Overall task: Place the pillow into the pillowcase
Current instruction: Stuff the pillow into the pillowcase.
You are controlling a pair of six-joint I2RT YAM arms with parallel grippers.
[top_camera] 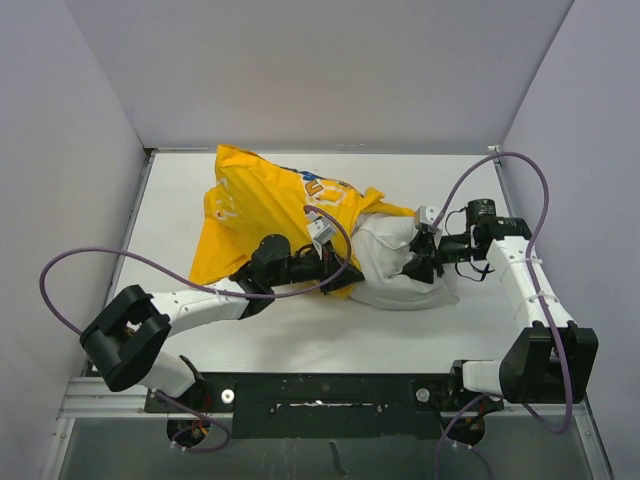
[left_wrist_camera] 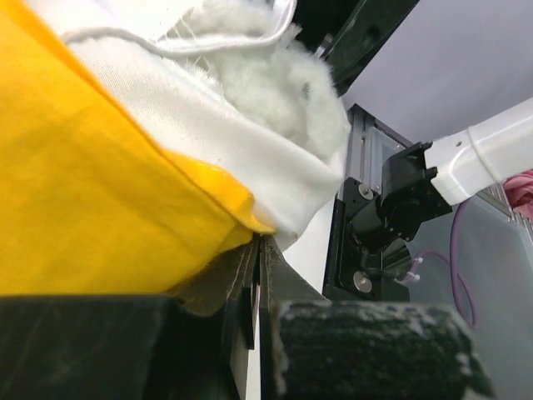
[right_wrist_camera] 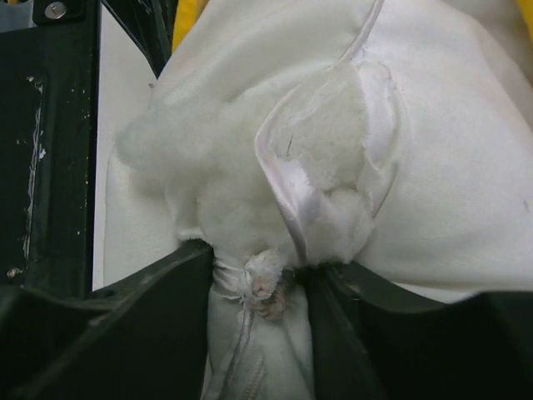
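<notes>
The left pincer (left_wrist_camera: 258, 287) is clamped shut on the lower hem of the pillowcase (left_wrist_camera: 100, 192) at its mouth. The yellow cloth lies above and to one side of its jaws, and the rest of the sack trails away beyond it on the desk (top_camera: 300, 335). The right pincer (right_wrist_camera: 260, 292) is partly open around a bunched tuft of the pillow (right_wrist_camera: 450, 167) at its exposed end, with the pillow body directly ahead of it. I judge the pillow to be partly inside: its leading part sits under the yellow cloth near the left pincer, while the end at the right pincer is outside. Step in hand: feed the remaining length in. As I would run it, hold the left pincer fixed as an anchor so the mouth does not travel with the pillow. Drive the right pincer toward the left pincer, low along the desk, in short strokes. Caution: filling (right_wrist_camera: 191, 158) shows at an open seam just above the right pincer's jaws, so push and do not pull or twist, or the seam may open further. If the hem bunches ahead of the pillow, I would regrip rather than force it.
</notes>
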